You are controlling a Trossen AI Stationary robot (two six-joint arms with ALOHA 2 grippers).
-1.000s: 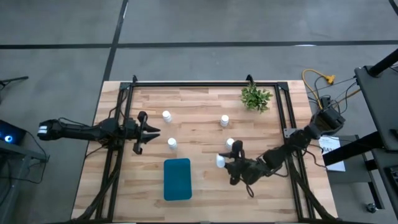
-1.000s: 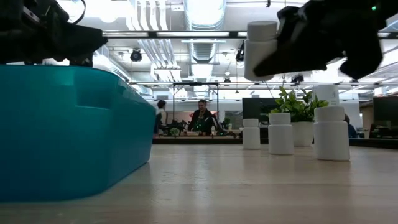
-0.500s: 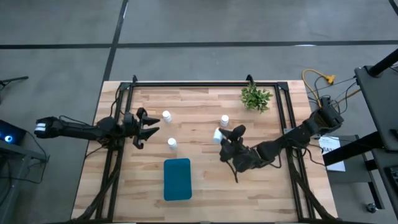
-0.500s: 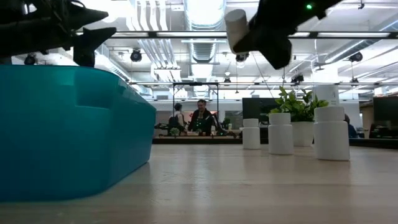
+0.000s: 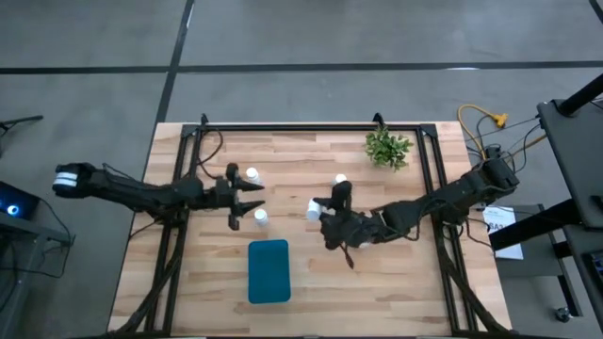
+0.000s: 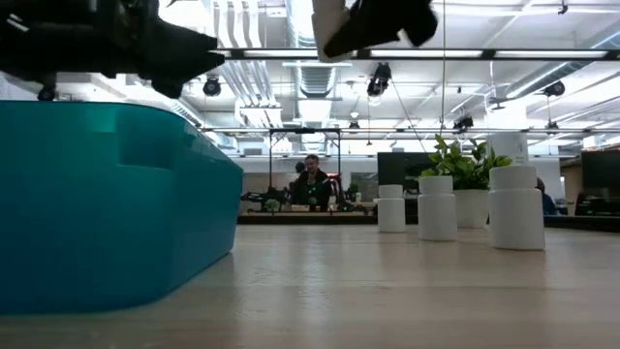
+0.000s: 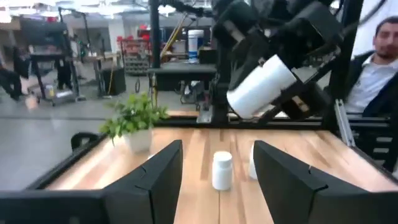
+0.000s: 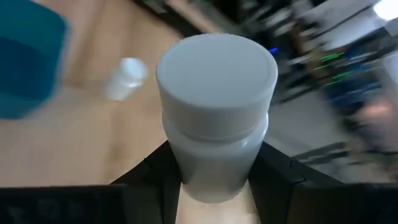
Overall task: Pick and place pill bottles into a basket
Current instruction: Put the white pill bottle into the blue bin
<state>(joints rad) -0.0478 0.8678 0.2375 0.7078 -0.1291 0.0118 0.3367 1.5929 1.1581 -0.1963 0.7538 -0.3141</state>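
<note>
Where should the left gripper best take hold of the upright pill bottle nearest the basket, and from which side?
Probably on its round body just below the cap, coming level from the left arm's side. The pill bottle stands upright with bare table around it, and the open left gripper hovers close by.

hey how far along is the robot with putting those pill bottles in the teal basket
Early on. The basket shows no bottle in it from above, though its inside is hard to make out. In hand: the right gripper carries one pill bottle above the table, its fingers clamped on it. The left gripper is open near two standing bottles. Another stands by the plant. Those are left, as is one under the right gripper.
</note>
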